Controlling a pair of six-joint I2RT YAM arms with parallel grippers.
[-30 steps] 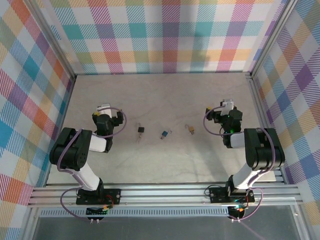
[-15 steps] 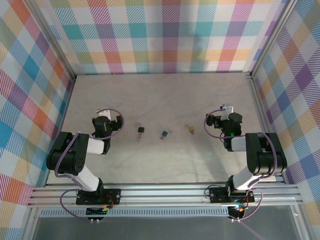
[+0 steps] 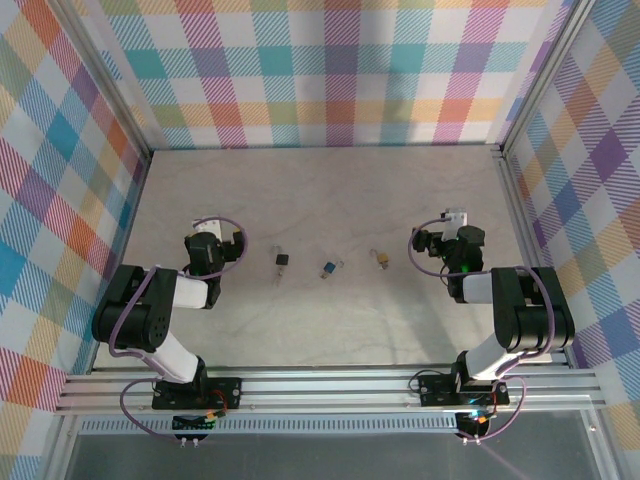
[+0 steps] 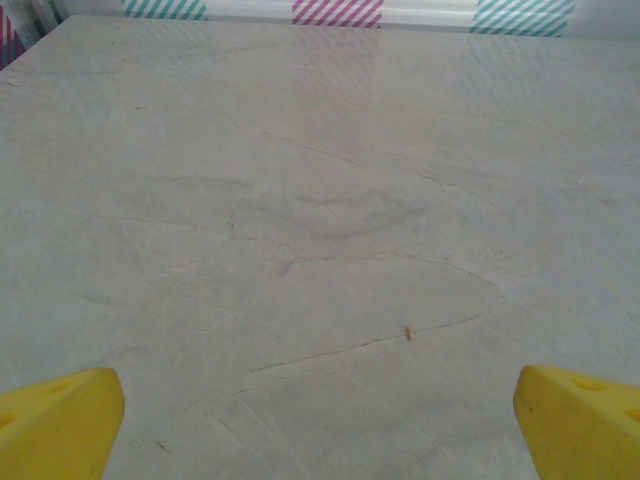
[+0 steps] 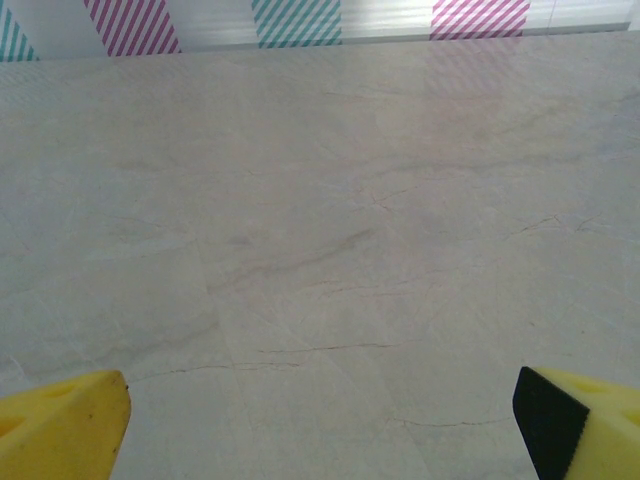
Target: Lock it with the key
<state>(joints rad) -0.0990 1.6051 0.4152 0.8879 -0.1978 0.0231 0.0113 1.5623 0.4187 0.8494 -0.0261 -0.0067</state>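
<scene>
Top external view: black padlock (image 3: 283,262), blue padlock (image 3: 327,268) and brass padlock (image 3: 380,259) in a row mid-table (image 3: 330,190), between left gripper (image 3: 208,238) and right gripper (image 3: 447,232), touching neither. Lettering too small to read. Yellow fingers (image 4: 60,425) on both spread wide, holding nothing.

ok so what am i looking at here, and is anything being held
A robot's left arm and right arm are bolted at the near edge of a table. The wide picture looks down from above and behind them. The other two come from a camera on each wrist; the yellow corners are the fingertips of the left gripper and right gripper. Both are open, holding nothing. Between the arms lie a black padlock, a blue padlock and a brass padlock. I cannot make out a key.
</scene>
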